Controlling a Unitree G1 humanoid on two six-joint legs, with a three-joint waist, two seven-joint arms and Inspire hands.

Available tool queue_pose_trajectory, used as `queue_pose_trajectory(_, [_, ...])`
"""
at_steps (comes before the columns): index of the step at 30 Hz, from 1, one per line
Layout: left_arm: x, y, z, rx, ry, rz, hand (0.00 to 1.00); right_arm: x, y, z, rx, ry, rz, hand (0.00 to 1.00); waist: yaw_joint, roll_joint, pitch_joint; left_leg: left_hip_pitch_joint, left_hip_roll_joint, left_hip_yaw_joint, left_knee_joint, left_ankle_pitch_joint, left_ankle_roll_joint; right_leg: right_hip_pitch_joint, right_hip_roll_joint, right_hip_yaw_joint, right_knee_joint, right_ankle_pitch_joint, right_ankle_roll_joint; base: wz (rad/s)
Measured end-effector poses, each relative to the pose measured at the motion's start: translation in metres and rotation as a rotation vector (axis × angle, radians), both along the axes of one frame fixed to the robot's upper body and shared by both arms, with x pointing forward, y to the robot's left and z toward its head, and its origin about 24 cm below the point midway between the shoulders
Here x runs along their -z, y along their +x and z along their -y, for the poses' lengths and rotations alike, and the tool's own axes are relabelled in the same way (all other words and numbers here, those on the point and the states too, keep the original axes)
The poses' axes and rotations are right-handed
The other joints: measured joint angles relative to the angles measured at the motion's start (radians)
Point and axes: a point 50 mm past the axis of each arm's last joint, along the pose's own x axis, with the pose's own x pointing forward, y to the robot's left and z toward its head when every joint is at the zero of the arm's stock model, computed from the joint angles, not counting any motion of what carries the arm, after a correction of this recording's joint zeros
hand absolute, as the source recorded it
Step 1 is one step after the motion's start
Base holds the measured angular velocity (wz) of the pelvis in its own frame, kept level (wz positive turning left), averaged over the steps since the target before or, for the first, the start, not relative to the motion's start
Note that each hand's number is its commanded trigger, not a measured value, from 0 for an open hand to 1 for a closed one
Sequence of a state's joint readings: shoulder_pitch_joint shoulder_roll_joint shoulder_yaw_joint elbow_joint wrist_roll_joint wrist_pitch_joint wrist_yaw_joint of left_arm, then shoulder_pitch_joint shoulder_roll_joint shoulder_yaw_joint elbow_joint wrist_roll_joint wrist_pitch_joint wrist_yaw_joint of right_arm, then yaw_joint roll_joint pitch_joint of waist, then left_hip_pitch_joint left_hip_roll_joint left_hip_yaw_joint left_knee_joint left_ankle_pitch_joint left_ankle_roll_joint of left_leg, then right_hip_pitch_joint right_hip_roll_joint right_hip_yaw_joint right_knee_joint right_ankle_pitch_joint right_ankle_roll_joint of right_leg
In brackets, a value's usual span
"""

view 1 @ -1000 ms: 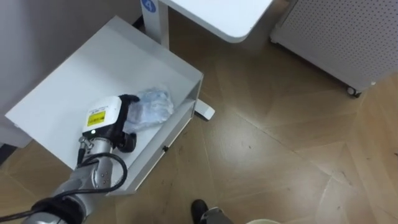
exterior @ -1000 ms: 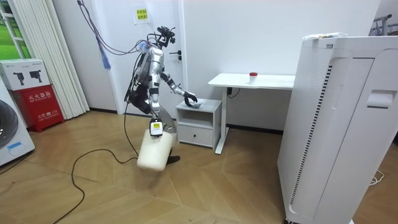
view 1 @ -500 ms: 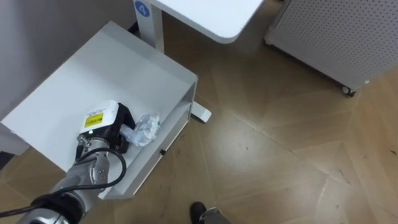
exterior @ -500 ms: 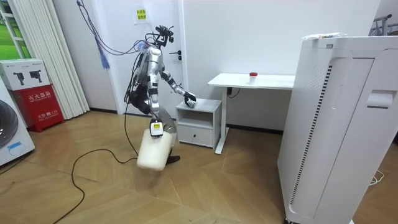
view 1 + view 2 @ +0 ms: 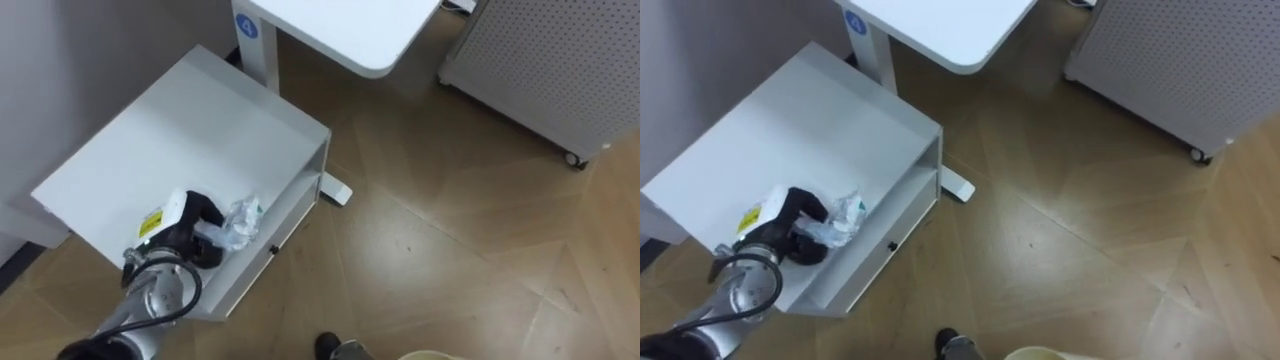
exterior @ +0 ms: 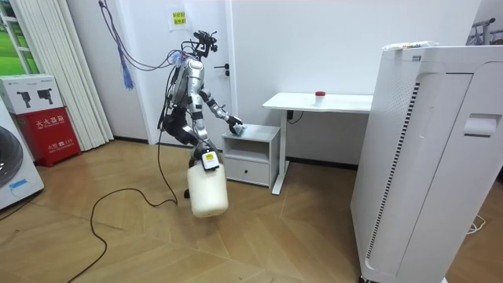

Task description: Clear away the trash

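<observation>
Counts: one cabinet [image 5: 170, 140], one plastic wad [image 5: 241, 217], one desk [image 5: 345, 25], one white bin [image 6: 208, 192], one perforated white appliance [image 5: 545, 60], one small red item [image 6: 319, 95] on the desk.
Robot: stands at the cabinet's front corner, on the side away from the desk, leaning a little toward it in the room view.
Left hand [image 5: 183, 222]: reaches over the cabinet's top near its front edge, arm coming in from the lower left. The back of the hand faces up and the dark fingers are curled, clamped on the plastic wad.
Right hand [image 6: 207, 158]: hangs low beside the cabinet's front, on the room view's left. The white bin hangs right under it. Cannot tell how it is closed.
Garbage: crumpled clear plastic, caught in the left hand's fingers, over the cabinet top close to the front edge, above the open shelf. Cannot tell if it touches the top.
Garbage axis: the long axis runs from the fingers out toward the cabinet's front edge. The free end points to the eye view's right and slightly up, sticking out past the fingertips.
Desk: just beside the cabinet, on the side away from the robot, its top higher than the cabinet's.
Appliance: well apart from the cabinet, beyond the desk, standing on the wood floor.
</observation>
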State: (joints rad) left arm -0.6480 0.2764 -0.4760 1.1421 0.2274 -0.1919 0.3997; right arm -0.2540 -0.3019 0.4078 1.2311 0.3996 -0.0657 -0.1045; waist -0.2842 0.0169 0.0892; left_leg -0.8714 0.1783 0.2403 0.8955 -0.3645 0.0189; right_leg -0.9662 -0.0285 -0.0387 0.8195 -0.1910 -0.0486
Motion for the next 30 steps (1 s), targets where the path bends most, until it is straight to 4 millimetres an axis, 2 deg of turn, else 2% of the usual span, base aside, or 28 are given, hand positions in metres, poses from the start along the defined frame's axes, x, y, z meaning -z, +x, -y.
queue_pose_trajectory(2, [0.007, -0.004, 0.017, 0.048, -0.043, -0.018, 1.0, -0.001, 0.003, -0.002, 0.009, -0.004, 0.018, 1.0, 0.017, -0.015, -0.0072, 0.02, -0.003, 0.007, -0.024, 0.008, 0.0, 0.016, 0.0, 0.006, -0.02, 0.007, 0.001, 0.0])
queue_pose_trajectory(3, [0.013, -0.009, 0.033, 0.089, -0.071, -0.031, 1.0, -0.002, 0.005, -0.003, 0.024, 0.001, 0.036, 1.0, 0.019, -0.023, -0.0113, 0.035, -0.012, 0.008, -0.042, 0.013, -0.001, 0.029, -0.004, 0.006, -0.032, 0.008, 0.003, 0.05])
queue_pose_trajectory(6, [0.025, -0.022, 0.059, 0.195, -0.116, -0.072, 1.0, -0.005, 0.015, -0.013, 0.034, 0.018, 0.096, 1.0, 0.018, -0.044, -0.0203, 0.072, -0.022, 0.008, -0.097, 0.031, -0.001, 0.067, -0.009, 0.005, -0.08, 0.019, 0.008, 0.06])
queue_pose_trajectory(8, [0.03, -0.029, 0.074, 0.26, -0.141, -0.096, 1.0, -0.008, 0.023, -0.019, 0.037, 0.03, 0.124, 1.0, 0.024, -0.056, -0.0215, 0.088, -0.029, 0.004, -0.12, 0.042, -0.002, 0.087, -0.009, 0.002, -0.106, 0.028, 0.009, 0.02])
queue_pose_trajectory(12, [0.042, -0.046, 0.101, 0.363, -0.224, -0.184, 1.0, -0.02, 0.044, -0.027, 0.049, 0.075, 0.205, 1.0, 0.04, -0.064, -0.0216, 0.106, -0.024, 0.01, -0.144, 0.045, 0.001, 0.115, -0.004, -0.002, -0.148, 0.04, 0.015, -0.02])
queue_pose_trajectory(16, [0.051, -0.063, 0.117, 0.438, -0.267, -0.244, 1.0, -0.027, 0.058, -0.045, 0.059, 0.139, 0.276, 1.0, 0.074, -0.07, -0.0231, 0.113, -0.02, 0.014, -0.161, 0.045, 0.001, 0.12, 0.0, 0.005, -0.169, 0.045, 0.019, -0.06])
queue_pose_trajectory(20, [0.051, -0.069, 0.126, 0.488, -0.29, -0.266, 1.0, -0.031, 0.065, -0.058, 0.031, 0.179, 0.304, 1.0, 0.08, -0.071, -0.0239, 0.114, -0.023, 0.014, -0.171, 0.045, 0.002, 0.12, -0.002, 0.003, -0.176, 0.045, 0.02, 0.0])
queue_pose_trajectory(21, [0.052, -0.071, 0.13, 0.5, -0.297, -0.272, 1.0, -0.032, 0.066, -0.061, 0.023, 0.192, 0.31, 1.0, 0.081, -0.071, -0.024, 0.115, -0.031, 0.014, -0.175, 0.046, 0.003, 0.12, -0.004, 0.003, -0.178, 0.045, 0.02, 0.0])
queue_pose_trajectory(25, [0.056, -0.082, 0.146, 0.544, -0.331, -0.305, 1.0, -0.03, 0.066, -0.07, 0.019, 0.22, 0.309, 1.0, 0.078, -0.075, -0.0251, 0.122, -0.038, 0.017, -0.187, 0.053, 0.009, 0.123, -0.015, 0.004, -0.184, 0.042, 0.025, 0.05])
queue_pose_trajectory(30, [0.062, -0.093, 0.154, 0.589, -0.335, -0.356, 1.0, -0.027, 0.062, -0.075, 0.019, 0.231, 0.298, 1.0, 0.073, -0.087, -0.0249, 0.143, -0.04, 0.022, -0.205, 0.055, 0.012, 0.147, -0.016, 0.005, -0.202, 0.045, 0.031, 0.0])
